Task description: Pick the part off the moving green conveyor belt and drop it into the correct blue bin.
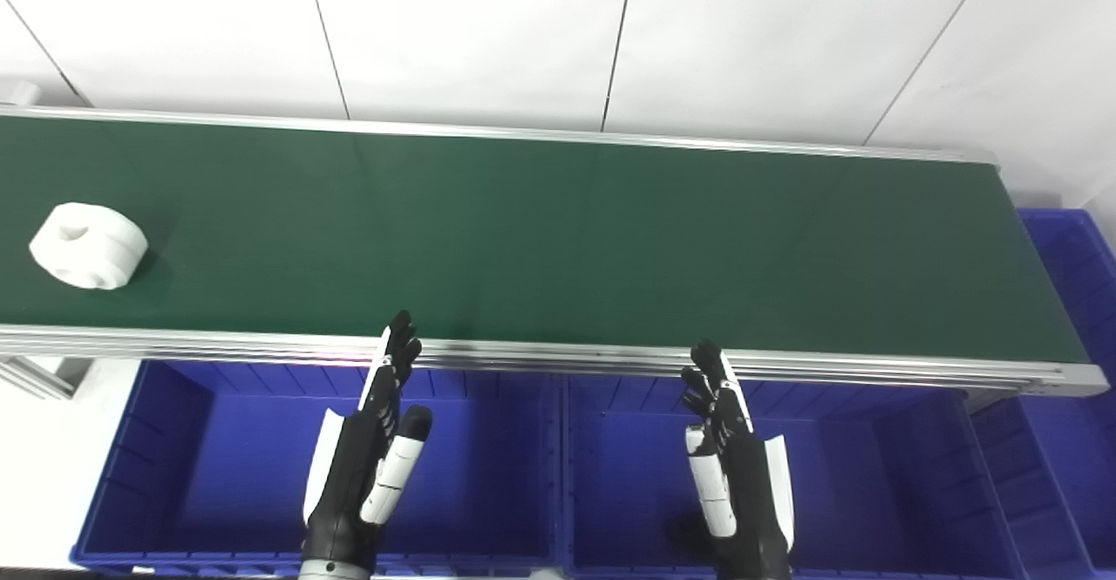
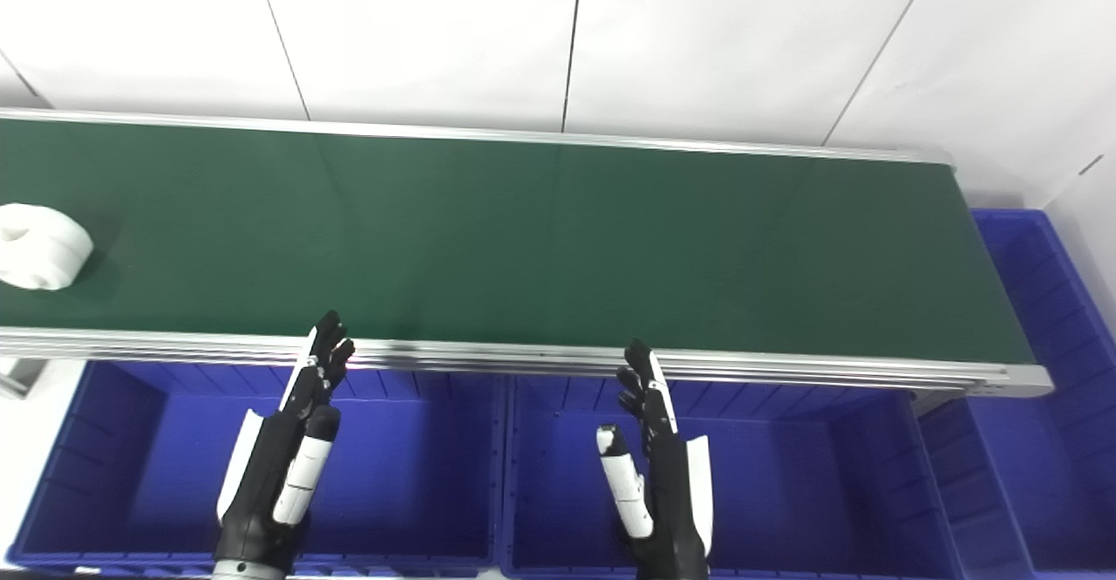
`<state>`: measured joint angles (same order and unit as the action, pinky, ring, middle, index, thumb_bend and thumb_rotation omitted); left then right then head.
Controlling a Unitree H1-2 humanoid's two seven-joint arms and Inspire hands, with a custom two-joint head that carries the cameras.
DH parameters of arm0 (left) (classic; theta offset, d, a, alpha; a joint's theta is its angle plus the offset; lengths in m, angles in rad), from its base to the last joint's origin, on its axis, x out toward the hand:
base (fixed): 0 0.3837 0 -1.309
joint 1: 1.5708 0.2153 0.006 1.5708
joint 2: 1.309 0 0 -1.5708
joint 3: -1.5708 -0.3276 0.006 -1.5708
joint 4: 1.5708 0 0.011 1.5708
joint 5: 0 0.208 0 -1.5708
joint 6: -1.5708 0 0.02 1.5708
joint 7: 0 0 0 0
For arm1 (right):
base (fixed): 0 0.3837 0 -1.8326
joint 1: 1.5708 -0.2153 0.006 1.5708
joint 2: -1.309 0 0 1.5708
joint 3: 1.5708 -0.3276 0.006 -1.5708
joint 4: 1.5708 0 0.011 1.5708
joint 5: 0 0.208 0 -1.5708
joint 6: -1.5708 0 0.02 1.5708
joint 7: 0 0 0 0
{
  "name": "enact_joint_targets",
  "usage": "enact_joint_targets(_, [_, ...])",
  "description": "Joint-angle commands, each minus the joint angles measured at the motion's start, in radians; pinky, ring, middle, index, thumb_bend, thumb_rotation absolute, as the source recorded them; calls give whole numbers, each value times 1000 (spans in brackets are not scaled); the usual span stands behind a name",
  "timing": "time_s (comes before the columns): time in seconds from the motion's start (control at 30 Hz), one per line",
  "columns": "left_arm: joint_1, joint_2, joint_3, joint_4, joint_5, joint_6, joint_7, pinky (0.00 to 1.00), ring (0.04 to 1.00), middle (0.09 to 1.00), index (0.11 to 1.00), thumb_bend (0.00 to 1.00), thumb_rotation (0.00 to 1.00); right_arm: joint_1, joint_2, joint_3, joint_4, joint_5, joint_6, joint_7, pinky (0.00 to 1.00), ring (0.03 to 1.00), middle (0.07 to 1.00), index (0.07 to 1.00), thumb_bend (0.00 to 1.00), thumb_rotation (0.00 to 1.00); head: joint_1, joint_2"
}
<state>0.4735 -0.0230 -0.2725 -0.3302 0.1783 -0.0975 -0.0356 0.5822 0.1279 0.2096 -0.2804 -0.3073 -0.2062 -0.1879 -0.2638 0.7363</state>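
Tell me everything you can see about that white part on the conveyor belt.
The white part is a short, chunky cylinder with rounded edges, matte and plastic-looking. Its top face has a recessed hole near the middle, and a shallow groove seems to run around its side. It sits flat on the green conveyor belt at the far left end, nearer the front rail than the back, casting a soft shadow to its right. Only the belt touches it; neither hand is near it. In the right eye view the picture's edge cuts it off.
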Motion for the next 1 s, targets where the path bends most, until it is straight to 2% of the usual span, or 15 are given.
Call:
enact_joint_targets(0.0, [1, -9, -6, -26, -5, -13, 0, 989, 974, 1000, 1000, 667, 957, 0, 29, 12, -35, -5, -12, -7, 845, 892, 928, 945, 700, 1000, 1, 1])
enact_joint_targets(0.57, [0, -10, -19, -22, 5, -14, 5, 977, 967, 1000, 1000, 638, 957, -1, 20, 10, -42, 7, -3, 4, 847, 892, 932, 952, 703, 1000, 13, 0])
enact_joint_targets(0.77, [0, -22, -33, -6, 17, -22, 13, 970, 957, 1000, 1000, 608, 960, -9, 8, -4, -25, 26, -21, 1, 846, 891, 925, 950, 702, 1000, 76, -22])
enact_joint_targets(0.8, [-1, -26, -38, 0, 25, -25, 15, 972, 957, 1000, 1000, 606, 961, -13, 1, -10, -16, 32, -31, 1, 843, 890, 923, 950, 701, 1000, 116, -37])
enact_joint_targets(0.9, [-4, -38, -48, 18, 47, -35, 24, 952, 944, 995, 1000, 576, 937, -20, -17, -24, 6, 49, -56, 4, 842, 895, 924, 955, 689, 1000, 156, -51])
enact_joint_targets(0.93, [-5, -44, -53, 30, 58, -45, 30, 949, 942, 993, 1000, 572, 931, -21, -24, -30, 9, 63, -58, 8, 842, 895, 924, 955, 687, 1000, 205, -68])
enact_joint_targets(0.97, [-6, -48, -56, 39, 67, -53, 35, 934, 934, 988, 1000, 551, 904, -22, -29, -33, 12, 74, -60, 11, 854, 902, 930, 961, 681, 1000, 205, -68])
